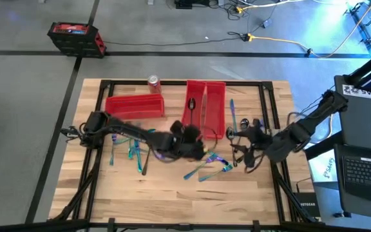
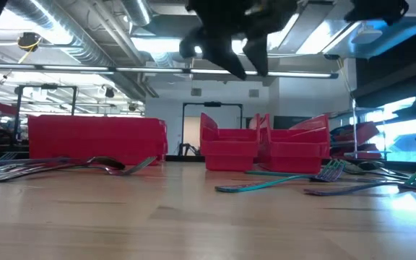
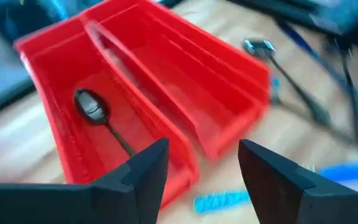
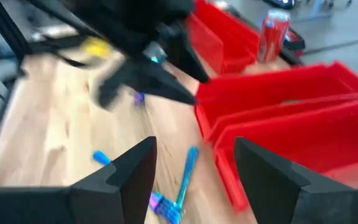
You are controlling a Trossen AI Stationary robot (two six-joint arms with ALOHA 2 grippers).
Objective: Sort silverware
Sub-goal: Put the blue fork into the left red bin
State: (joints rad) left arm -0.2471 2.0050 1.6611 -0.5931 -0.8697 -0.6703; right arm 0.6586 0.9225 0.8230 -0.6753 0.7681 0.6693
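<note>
Two long red bins (image 1: 205, 106) stand side by side at the table's far middle. A dark spoon (image 3: 95, 109) lies flat on the floor of the left one. My left gripper (image 3: 204, 155) hovers open at the bins' near end (image 1: 189, 134), nothing between its fingers. My right gripper (image 4: 194, 152) stands open and empty to the right of the bins (image 1: 236, 135). Loose silverware lies flat on the wood: a cluster at the left (image 1: 131, 151), iridescent forks near the middle (image 1: 208, 169), and more pieces right of the bins (image 1: 234, 115).
A third red bin (image 1: 134, 105) lies crosswise at the far left, with a red soda can (image 1: 154, 82) standing behind it. A black frame runs along the table's edges. In the low view, forks (image 2: 280, 182) lie in front of the bins.
</note>
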